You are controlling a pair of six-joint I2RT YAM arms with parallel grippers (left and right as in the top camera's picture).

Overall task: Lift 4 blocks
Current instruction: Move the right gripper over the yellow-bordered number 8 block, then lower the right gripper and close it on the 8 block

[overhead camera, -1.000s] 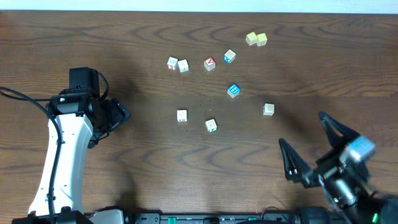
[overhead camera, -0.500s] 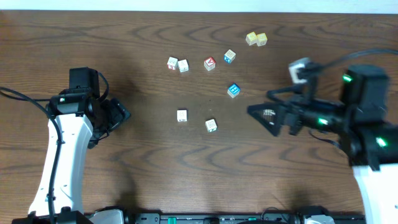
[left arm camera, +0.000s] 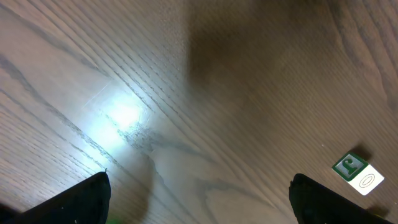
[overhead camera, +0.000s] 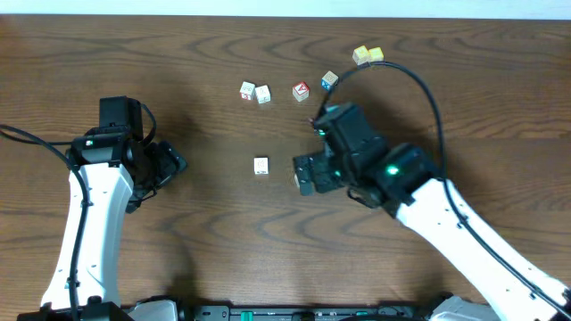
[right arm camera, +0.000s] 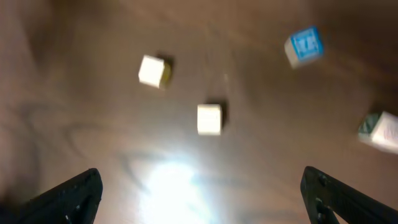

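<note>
- Four blocks lie loose and well apart about the middle of the tabletop (overhead camera: 500, 71); the right wrist view shows them all: a cream block (right arm camera: 153, 70), a second cream block (right arm camera: 209, 119), the blue block (right arm camera: 305, 46) and a white-and-green block (right arm camera: 380, 130) cut off at that view's margin
- From overhead the right arm (overhead camera: 446, 209) hangs over most of them; only the left-most block (overhead camera: 260, 166) shows plainly
- The right hand (right arm camera: 200, 186) is above the blocks, its fingers spread wide with nothing between them; the left hand (left arm camera: 199, 186) is equally wide and empty, off toward the left edge
- The blocks are probably light, stiff cubes that will not crush; their smooth printed faces may slip, and so small a block will likely skate if one finger meets it first
- Best hold: two opposite flat faces, fingers square to them and low by the tabletop, never corner to corner; the gaps between the blocks leave room for a finger on either side
</note>
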